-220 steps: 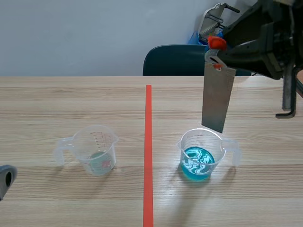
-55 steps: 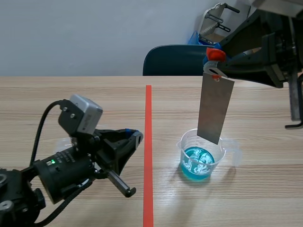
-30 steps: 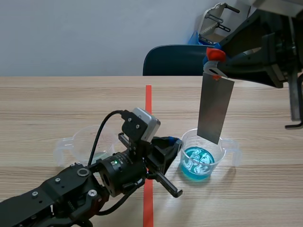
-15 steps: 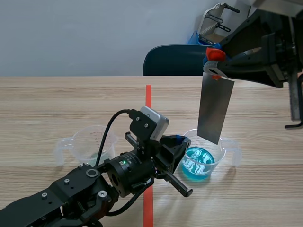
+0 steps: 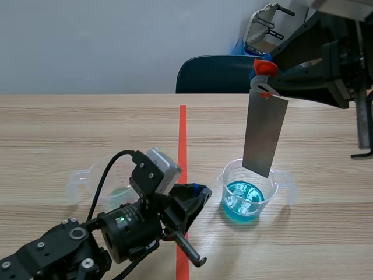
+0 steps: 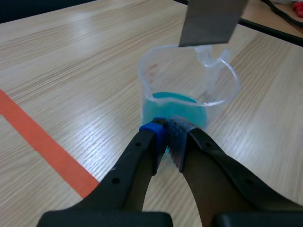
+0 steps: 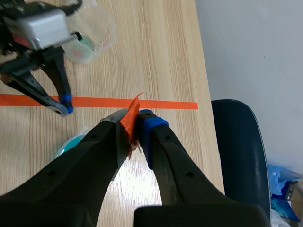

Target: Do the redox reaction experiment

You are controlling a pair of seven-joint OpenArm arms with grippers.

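Note:
A clear beaker of blue liquid point(image 5: 247, 195) point(image 6: 189, 90) stands right of the tape line. Over it hangs a grey metal plate point(image 5: 265, 137) point(image 6: 210, 21), its lower edge just above the rim. My right gripper point(image 5: 265, 69) point(image 7: 132, 124), raised high, is shut on the plate's orange-red tab point(image 7: 130, 118). My left gripper point(image 5: 200, 191) point(image 6: 166, 132) is shut on nothing; its tips sit low, just short of the blue beaker's near wall. A second clear beaker point(image 5: 108, 175) point(image 7: 92, 35) with a pale residue stands at the left, partly hidden by my left arm.
An orange-red tape line point(image 5: 183, 140) runs down the table's middle. A dark blue chair point(image 5: 215, 73) point(image 7: 241, 151) stands behind the far edge. Black parts of the right arm hang at the right point(image 5: 361, 128). Bare wood lies beyond both beakers.
My left gripper, which had come up to the blue beaker's left side, has drawn back toward me and to the left. The right gripper and plate have not moved.

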